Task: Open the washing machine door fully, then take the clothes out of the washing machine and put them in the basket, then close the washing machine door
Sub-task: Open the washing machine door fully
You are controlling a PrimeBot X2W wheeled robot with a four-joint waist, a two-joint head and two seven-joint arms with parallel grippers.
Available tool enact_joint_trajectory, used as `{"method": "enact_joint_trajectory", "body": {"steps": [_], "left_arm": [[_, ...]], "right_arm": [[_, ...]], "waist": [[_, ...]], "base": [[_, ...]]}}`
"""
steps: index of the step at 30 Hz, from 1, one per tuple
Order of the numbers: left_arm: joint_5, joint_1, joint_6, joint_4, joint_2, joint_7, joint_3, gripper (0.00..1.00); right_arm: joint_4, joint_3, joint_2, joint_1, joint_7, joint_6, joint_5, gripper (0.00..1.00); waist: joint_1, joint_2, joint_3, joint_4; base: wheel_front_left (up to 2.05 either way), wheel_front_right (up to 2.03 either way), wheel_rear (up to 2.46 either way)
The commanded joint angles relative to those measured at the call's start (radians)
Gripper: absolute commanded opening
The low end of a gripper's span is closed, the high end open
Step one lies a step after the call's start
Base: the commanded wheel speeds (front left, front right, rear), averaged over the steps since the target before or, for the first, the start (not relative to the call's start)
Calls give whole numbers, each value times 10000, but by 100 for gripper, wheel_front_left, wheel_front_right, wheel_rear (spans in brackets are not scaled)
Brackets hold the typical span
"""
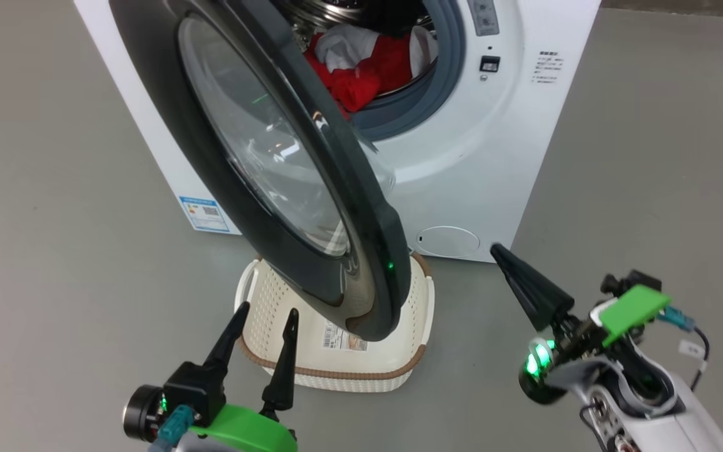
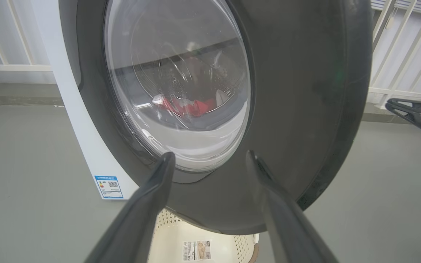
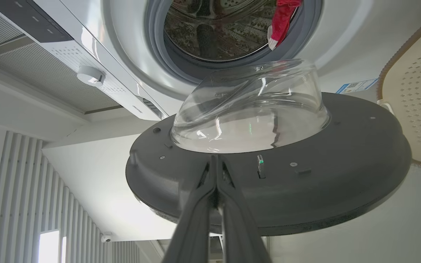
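Left tool (image 1: 268, 307): found spread wide and empty, fingers aimed up at the lower outer rim of the washing machine door (image 1: 286, 176), near it but, by the head view, not on it. Right tool (image 1: 495, 249): found clenched to a single point with nothing between the fingers, off the door's free edge and apart from it, aimed in its own wrist view at the inner face below the glass bowl. Saw the door swung roughly halfway out, hinged on the robot's left, with the low edge hanging over the basket (image 1: 361, 375). Judged it stiff, fairly heavy and bound to its hinge arc, with a glossy rim likely to slide under narrow fingers. Reckoned a push on the broad dark inner rim close to the free edge the best purchase, and the bulging glass a place to avoid. Noted the clothes (image 1: 361, 69) heaped at the drum's mouth against the grey gasket of the washing machine (image 1: 481, 163): soft, limp, light, best pinched at the red bunch nearest the lip. Took the basket for light and easily shoved along the grey floor (image 1: 54, 220).
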Motion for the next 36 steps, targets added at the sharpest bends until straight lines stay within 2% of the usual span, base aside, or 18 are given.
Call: {"method": "enact_joint_trajectory", "body": {"steps": [1, 3, 4, 6, 7, 17, 22, 30, 32, 33, 36], "left_arm": [[-16, -57, 15, -188, 106, -118, 345, 100], [-12, -42, -3, -169, 106, -118, 359, 100], [-13, -30, -6, -152, 106, -118, 378, 100], [-9, -11, 0, -149, 106, -118, 408, 100], [-5, 3, 1, -150, 106, -118, 430, 100], [30, 116, -10, -134, 106, -118, 615, 100], [60, 143, -16, -114, 106, -118, 698, 100], [97, 210, -56, -56, 106, -118, 808, 100], [118, 221, -58, -57, 106, -118, 821, 100], [118, 221, -58, -57, 106, -118, 821, 100], [156, 203, -66, -55, 106, -118, 840, 100]], "right_arm": [[-464, 62, 89, 155, -72, 67, -152, 26], [-754, -64, 89, 593, -268, 67, -454, 50], [-1096, -198, 89, 1022, -464, 67, -549, 73], [-1433, -276, 89, 1429, -692, 67, -765, 96], [-1614, -278, 89, 1628, -786, 67, -851, 100], [-3399, -408, 89, 3533, -2193, 67, -2216, 100], [-4034, -603, -25, 4035, -3333, 67, -4005, 100], [-4272, -169, -933, 4150, -6068, 67, -7791, 100], [-4249, -54, -1094, 4120, -6419, 67, -8542, 100], [-4249, -54, -1094, 4120, -6419, 67, -8542, 100], [-4251, -110, -1250, 4058, -6661, 67, -9784, 100]], "waist": [[0, 0, -74, -121], [0, 0, -96, -186], [0, 0, -124, -255], [0, 0, -146, -335], [0, 0, -150, -386], [0, 0, -218, -747], [0, 0, -201, -899], [0, 0, -301, -1086], [0, 0, -314, -1119], [0, 0, -314, -1119], [0, 0, -327, -1151]], "base": [[0, 0, 0], [0, 0, 0], [0, 0, 0], [0, 0, 0], [0, 0, 0], [0, 0, 0], [0, 0, 0], [0, 0, 0], [0, 0, 0], [0, 0, 0], [0, 0, 0]]}}
